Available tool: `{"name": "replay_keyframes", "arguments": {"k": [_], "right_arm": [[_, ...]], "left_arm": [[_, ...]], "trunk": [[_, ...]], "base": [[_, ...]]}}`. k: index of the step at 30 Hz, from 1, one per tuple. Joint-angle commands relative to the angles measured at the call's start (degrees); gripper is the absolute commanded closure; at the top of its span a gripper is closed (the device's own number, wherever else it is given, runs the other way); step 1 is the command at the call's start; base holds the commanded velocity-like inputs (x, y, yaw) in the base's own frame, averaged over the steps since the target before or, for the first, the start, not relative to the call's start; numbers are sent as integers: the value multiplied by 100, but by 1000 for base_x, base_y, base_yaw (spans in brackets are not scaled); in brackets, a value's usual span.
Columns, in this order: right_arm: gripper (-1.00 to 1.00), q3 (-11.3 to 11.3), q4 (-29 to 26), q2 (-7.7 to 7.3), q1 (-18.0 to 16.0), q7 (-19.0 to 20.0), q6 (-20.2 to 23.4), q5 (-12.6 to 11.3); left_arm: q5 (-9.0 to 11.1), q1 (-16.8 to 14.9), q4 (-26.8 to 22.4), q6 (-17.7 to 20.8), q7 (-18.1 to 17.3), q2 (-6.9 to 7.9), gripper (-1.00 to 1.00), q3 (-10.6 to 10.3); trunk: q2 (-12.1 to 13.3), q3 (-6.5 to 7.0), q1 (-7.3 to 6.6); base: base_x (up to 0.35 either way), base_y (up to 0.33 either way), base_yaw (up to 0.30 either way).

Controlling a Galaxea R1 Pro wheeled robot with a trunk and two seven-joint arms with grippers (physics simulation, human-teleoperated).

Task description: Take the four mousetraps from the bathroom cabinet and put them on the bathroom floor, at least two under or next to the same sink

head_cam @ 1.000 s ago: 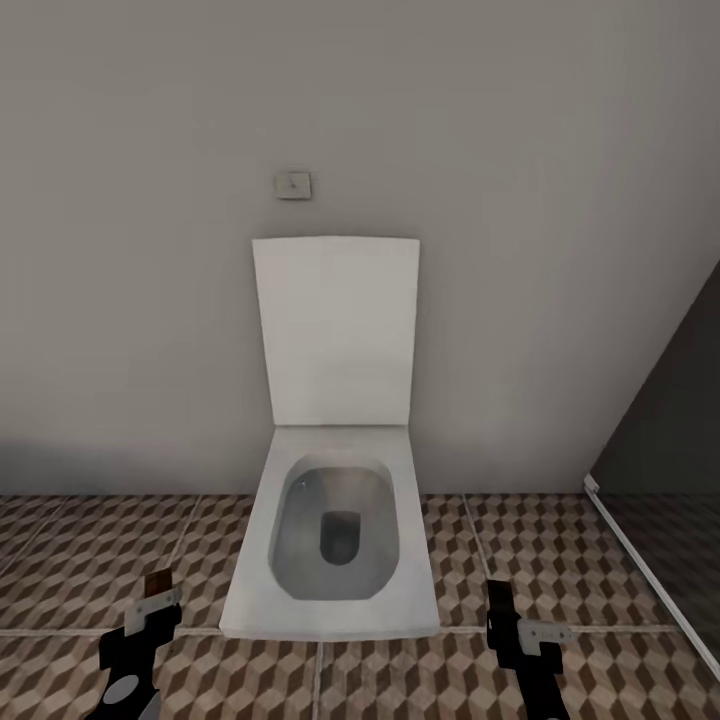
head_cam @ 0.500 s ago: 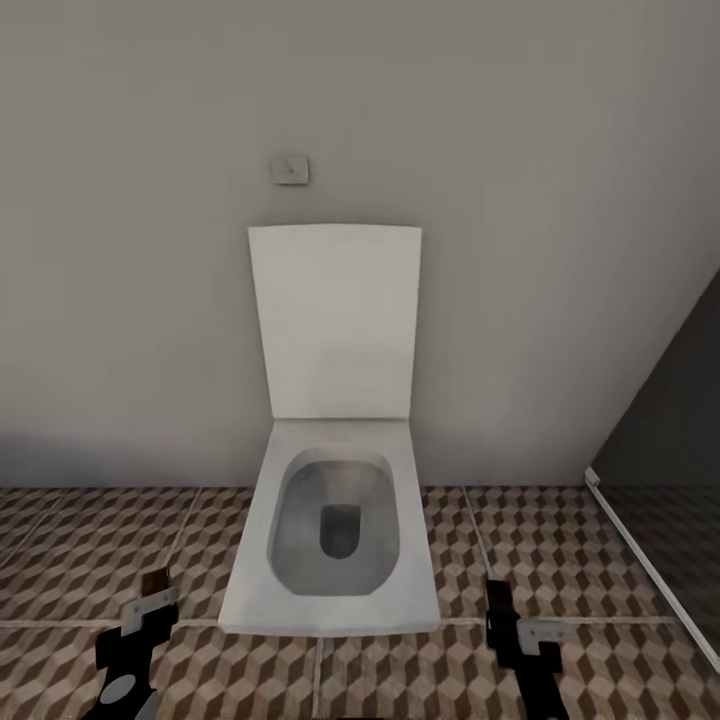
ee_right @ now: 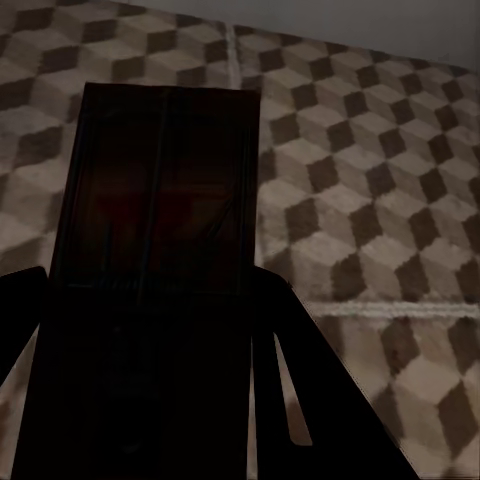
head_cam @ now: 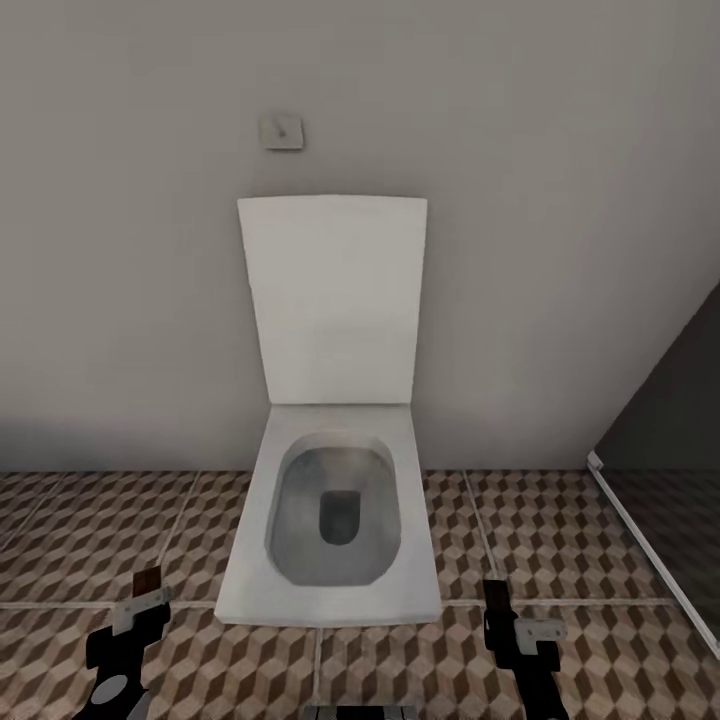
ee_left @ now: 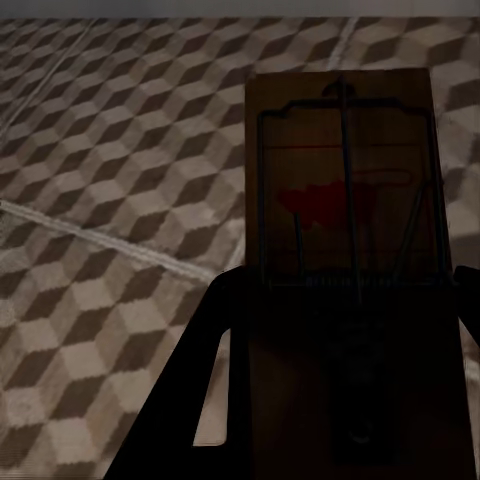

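Each gripper holds one mousetrap above the cube-patterned bathroom floor [head_cam: 90, 540]. In the left wrist view, a wooden mousetrap [ee_left: 340, 190] with dark wire parts and a red mark sticks out from my left gripper [ee_left: 340, 330], which is shut on it. From the head, that trap's brown end [head_cam: 148, 582] shows above the left gripper [head_cam: 138, 608]. My right gripper [ee_right: 150, 310] is shut on a second mousetrap [ee_right: 165, 190], which is in deep shadow. The head view has that right gripper [head_cam: 500, 618] low at the right. The cabinet and the sink are out of view.
A white toilet [head_cam: 330, 590] with its lid [head_cam: 333, 300] raised stands straight ahead against the grey wall, between the two grippers. A small flush plate [head_cam: 282, 131] is on the wall above it. A dark glass panel [head_cam: 670, 470] with a white bottom rail runs along the right.
The head view has moved closer to the toilet, which now looks larger, with the flush plate higher in the picture. Both grippers still hold their mousetraps low at either side.
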Motion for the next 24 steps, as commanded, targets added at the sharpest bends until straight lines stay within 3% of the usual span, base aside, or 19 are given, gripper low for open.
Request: {"name": "replay_keyframes", "arguments": {"k": [1, 8, 24], "right_arm": [[100, 16, 6, -1, -3, -38, -8, 37], [100, 16, 6, -1, -3, -40, -14, 30], [100, 14, 8, -1, -3, -41, -14, 28]], "left_arm": [[38, -4, 1, -21, 64, 9, 100, -50], [37, -4, 1, -22, 70, 11, 100, -50], [28, -4, 1, 31, 37, 7, 100, -55]], "trunk": [[-3, -27, 1], [-13, -182, 19], [-13, -182, 19]], "base": [[0, 0, 0], [0, 0, 0], [0, 0, 0]]}}
